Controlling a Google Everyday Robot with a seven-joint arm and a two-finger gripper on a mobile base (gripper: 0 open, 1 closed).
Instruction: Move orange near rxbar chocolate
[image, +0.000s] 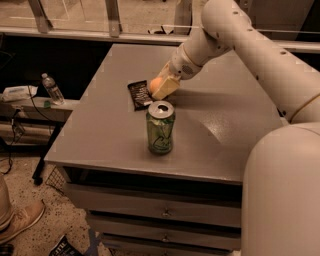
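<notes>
The orange (154, 84) is a small round fruit just right of the rxbar chocolate (139, 94), a flat dark wrapper lying on the grey table (230, 125). My gripper (162, 87) sits low over the table at the bar's right end, its pale fingers (167, 87) around the orange, which peeks out on the left side. My arm reaches in from the upper right. The orange is partly hidden by the fingers.
A green soda can (160, 127) stands upright in front of the gripper, near the table's front. A water bottle (52, 89) stands on a low shelf to the left. Drawers (150, 210) sit under the table; a shoe (20, 220) is on the floor.
</notes>
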